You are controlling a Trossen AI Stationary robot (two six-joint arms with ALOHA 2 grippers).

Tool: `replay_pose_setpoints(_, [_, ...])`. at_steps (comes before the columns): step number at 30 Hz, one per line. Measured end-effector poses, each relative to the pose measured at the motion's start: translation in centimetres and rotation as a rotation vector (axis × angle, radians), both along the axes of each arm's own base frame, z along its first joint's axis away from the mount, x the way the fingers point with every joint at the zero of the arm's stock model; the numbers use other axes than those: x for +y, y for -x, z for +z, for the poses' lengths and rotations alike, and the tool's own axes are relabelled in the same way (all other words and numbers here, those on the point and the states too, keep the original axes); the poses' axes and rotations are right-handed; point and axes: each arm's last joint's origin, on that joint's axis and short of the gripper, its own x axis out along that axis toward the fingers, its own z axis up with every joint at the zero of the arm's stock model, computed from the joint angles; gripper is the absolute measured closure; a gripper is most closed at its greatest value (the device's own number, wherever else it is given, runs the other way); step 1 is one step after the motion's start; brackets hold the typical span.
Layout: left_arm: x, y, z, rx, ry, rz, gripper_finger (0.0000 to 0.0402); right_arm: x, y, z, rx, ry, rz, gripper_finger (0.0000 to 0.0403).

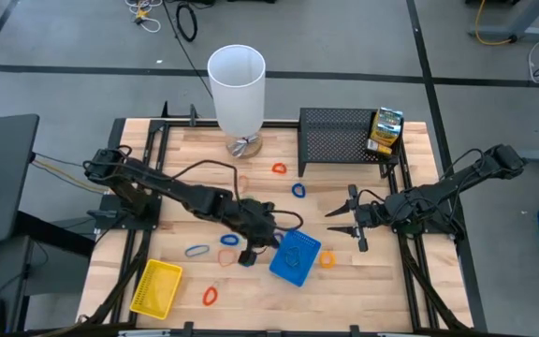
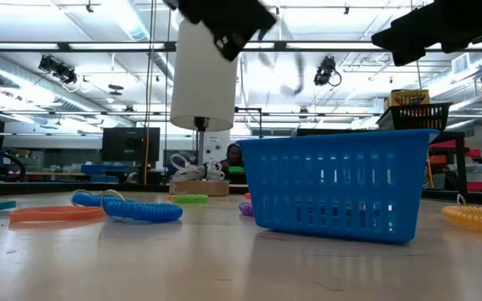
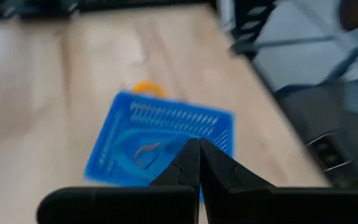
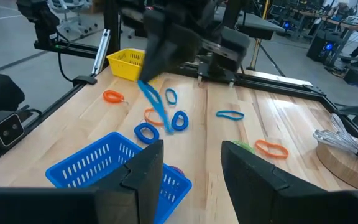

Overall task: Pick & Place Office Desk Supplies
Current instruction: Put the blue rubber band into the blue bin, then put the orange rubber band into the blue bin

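Dangling from the pinched-shut left gripper (image 4: pixel 146 73), the blue band (image 4: pixel 156 109) looks light and floppy; blue tray (image 1: pixel 295 257) sits at 3 o'clock. Right gripper (image 1: pixel 344 221) waits open.

Blue tray (image 1: pixel 296 257) perforated plastic; table (image 1: pixel 363 281) pale planked wood.

The table (image 1: pixel 363 281) is seen from above and level; the blue tray (image 1: pixel 296 256) is shared by all views.

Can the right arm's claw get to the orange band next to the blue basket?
Probably yes. The right claw is open, and only bare table shows between it and the orange band beside the blue basket.
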Motion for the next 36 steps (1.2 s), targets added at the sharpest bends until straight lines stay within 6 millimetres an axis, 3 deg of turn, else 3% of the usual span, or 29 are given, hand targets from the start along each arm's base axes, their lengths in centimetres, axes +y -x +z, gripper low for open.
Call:
replay_pose_setpoints(5, [0.4,-1.2,-0.9,-0.016,0.076,-0.067,0.0401,0.0,0.0,0.0,0.001,0.001,0.0,0.0234])
replay_pose_setpoints(14, [1.0,-2.6,-5.4,0.128,0.1,-0.082,0.0383,0.0,0.0,0.0,0.002,0.001,0.0,0.0234])
replay_pose_setpoints(20, [1.0,-2.7,-5.6,0.127,0.096,-0.075,0.0322,0.0,0.0,0.0,0.003,0.001,0.0,0.0234])
replay_pose_setpoints(27, [1.2,-2.7,-5.6,0.117,0.05,-0.017,0.0213,0.0,0.0,0.0,0.004,0.002,0.0,0.0234])
replay_pose_setpoints(31, [2.4,-2.7,-5.4,0.128,0.003,0.068,0.0165,0.0,0.0,0.0,0.004,0.002,0.0,0.0234])
replay_pose_setpoints(36, [4.9,-2.3,-6.0,0.223,-0.076,0.198,0.0147,0.0,0.0,-0.1,0.008,0.002,0.0,0.0234])
